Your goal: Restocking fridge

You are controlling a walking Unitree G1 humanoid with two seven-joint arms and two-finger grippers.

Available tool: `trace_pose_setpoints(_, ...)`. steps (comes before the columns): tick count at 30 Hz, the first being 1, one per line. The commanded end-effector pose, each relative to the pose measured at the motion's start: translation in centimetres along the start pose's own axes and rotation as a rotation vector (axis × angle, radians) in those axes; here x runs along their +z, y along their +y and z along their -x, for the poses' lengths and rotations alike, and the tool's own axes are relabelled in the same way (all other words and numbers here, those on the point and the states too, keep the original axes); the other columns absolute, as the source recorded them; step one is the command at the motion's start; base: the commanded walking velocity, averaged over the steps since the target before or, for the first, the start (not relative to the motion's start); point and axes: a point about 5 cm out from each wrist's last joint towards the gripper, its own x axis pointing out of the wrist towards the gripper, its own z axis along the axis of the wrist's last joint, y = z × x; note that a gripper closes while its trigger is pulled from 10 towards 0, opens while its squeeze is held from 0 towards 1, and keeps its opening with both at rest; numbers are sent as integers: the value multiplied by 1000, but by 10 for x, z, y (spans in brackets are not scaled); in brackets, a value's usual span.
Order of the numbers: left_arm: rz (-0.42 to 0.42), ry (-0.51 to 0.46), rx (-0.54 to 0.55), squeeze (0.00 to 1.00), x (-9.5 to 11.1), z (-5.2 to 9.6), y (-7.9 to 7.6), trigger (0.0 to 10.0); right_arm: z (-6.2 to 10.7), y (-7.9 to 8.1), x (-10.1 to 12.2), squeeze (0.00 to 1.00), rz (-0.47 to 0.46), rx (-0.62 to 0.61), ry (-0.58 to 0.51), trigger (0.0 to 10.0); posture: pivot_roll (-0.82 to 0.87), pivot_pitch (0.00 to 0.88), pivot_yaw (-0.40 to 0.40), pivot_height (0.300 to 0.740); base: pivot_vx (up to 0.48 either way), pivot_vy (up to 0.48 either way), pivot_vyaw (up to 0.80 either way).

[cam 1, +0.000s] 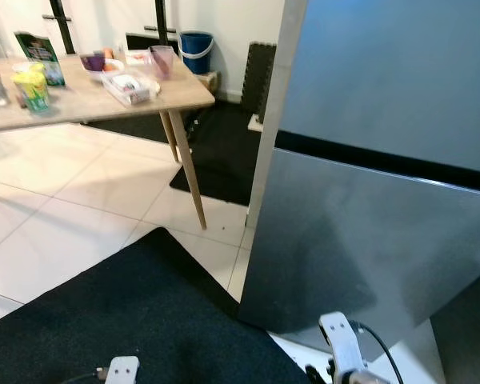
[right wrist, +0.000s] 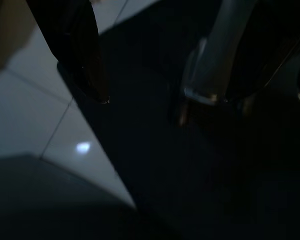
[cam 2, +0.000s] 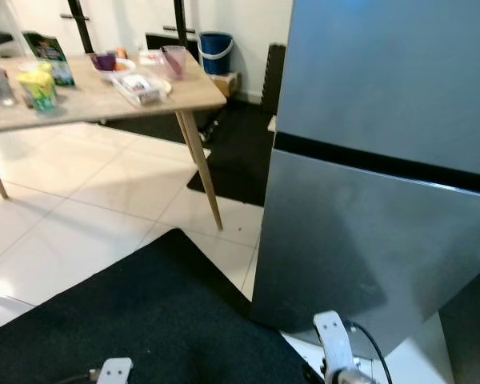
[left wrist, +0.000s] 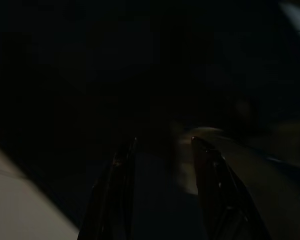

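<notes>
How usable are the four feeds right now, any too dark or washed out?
Both eye views are bright and fairly sharp: the grey metal fridge shows soft sheen, and the light wooden table is clear. The left wrist view is nearly black, with the left tool barely outlined. The right wrist view is dim, with a small glint on the white floor tile.

Fridge (cam 1: 384,160) right; table (cam 1: 88,100) left, behind; mat (cam 1: 128,320) on floor before fridge.

My right arm (cam 1: 344,348) at 5 o'clock: pale silver-white bracket with rounded top, small hole in it, thin black cable looping off its side. My left arm (cam 1: 122,370) at 7 o'clock: blocky silver end piece, dark cable stub beside it. My left gripper (left wrist: 165,190) and right gripper (right wrist: 140,100): long glossy black fingers
</notes>
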Motion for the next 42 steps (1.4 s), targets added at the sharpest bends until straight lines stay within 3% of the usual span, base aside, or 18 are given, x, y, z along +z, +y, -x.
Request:
trace_pose_setpoints(1, -18, 11, 24, 0, 0, 0, 4, 10000, 0, -1, -2, 1000, -9, -12, 11, 10000, -20, 0, -43, 740, 0, 0, 0)
trace_pose_setpoints(3, -87, -1, 91, 0, 9, 0, 16, 10000, 2, -2, -11, 1000, -9, -21, 41, 10000, -20, 0, -36, 740, 0, 0, 0)
trace_pose_setpoints(7, -127, -8, 123, 0, 14, 0, 20, 10000, 2, -2, -17, 1000, 3, -26, 70, 10000, -18, 0, -27, 740, 0, 0, 0)
trace_pose_setpoints(8, -128, -9, 123, 0, 15, 0, 19, 10000, 3, -2, -19, 1000, -4, -27, 78, 0, -17, 0, -25, 740, 0, 0, 0)
trace_pose_setpoints(9, -127, -9, 118, 0, 15, -1, 17, 10000, 3, -2, -21, 1000, -5, -28, 84, 0, -16, 0, -23, 740, 0, 0, 0)
trace_pose_setpoints(10, -133, -6, 108, 0, 14, -1, 13, 10000, 3, -2, -23, 0, -1, -31, 94, 0, -16, 0, -19, 740, 0, 0, 0)
trace_pose_setpoints(13, -139, 0, 95, 0, 13, -2, 7, 10000, 3, -2, -23, 0, 10, -32, 109, 0, -15, 0, -17, 740, 0, 0, 0)
trace_pose_setpoints(14, -139, 3, 89, 0, 11, -2, 4, 10000, 3, -2, -24, 0, 14, -36, 116, 10000, -15, 0, -16, 740, 0, 0, 0)
trace_pose_setpoints(19, -146, 37, 49, 0, 1, -3, -12, 10000, 2, 1, -23, 0, 46, -31, 128, 10000, -18, 0, -15, 740, 0, 0, 0)
trace_pose_setpoints(28, -193, 62, -26, 0, -5, -4, -26, 10000, 0, 9, -18, 0, 107, 28, 108, 10000, -18, 0, -3, 740, 0, 0, 0)
trace_pose_setpoints(32, -201, 58, -40, 0, -2, -4, -28, 10000, 0, 12, -20, 0, 153, 42, 115, 10000, -18, 0, 2, 740, 0, 0, 706)
trace_pose_setpoints(42, -207, 55, -58, 0, 1, -5, -31, 10000, 2, 13, -30, 0, 147, 48, 143, 10000, -25, 0, 3, 740, 0, 0, 756)
